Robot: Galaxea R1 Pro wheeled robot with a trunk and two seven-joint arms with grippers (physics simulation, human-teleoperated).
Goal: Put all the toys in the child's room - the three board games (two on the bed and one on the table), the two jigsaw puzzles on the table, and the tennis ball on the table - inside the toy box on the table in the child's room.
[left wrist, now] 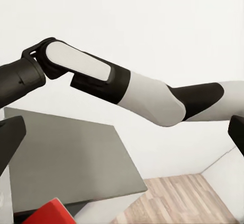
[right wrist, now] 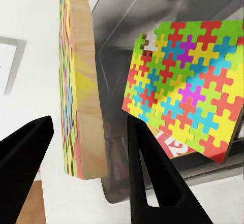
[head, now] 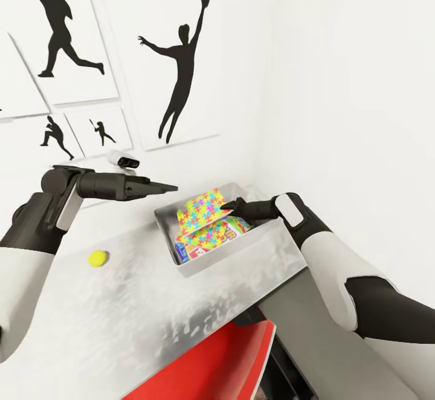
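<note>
Yellow-green, the tennis ball [head: 98,258] lies alone on the worktop [head: 121,315] at centre-left of the head view, below the left end effector [head: 172,188], whose tips are spread wide with nothing between them. Right of it, the toy box [head: 181,270] holds a jigsaw puzzle [head: 202,209] over a board game [head: 220,237]. In the right wrist view, the right end effector [right wrist: 89,148] is spread wide around an upright second puzzle [right wrist: 76,82] without touching it; I judge it should back out straight, avoiding a nudge.

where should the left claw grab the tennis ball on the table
Grip the tennis ball across its middle, coming straight down from above. It is round and sits alone on the open table, left of the toy box, so nothing blocks the fingers on either side.
</note>
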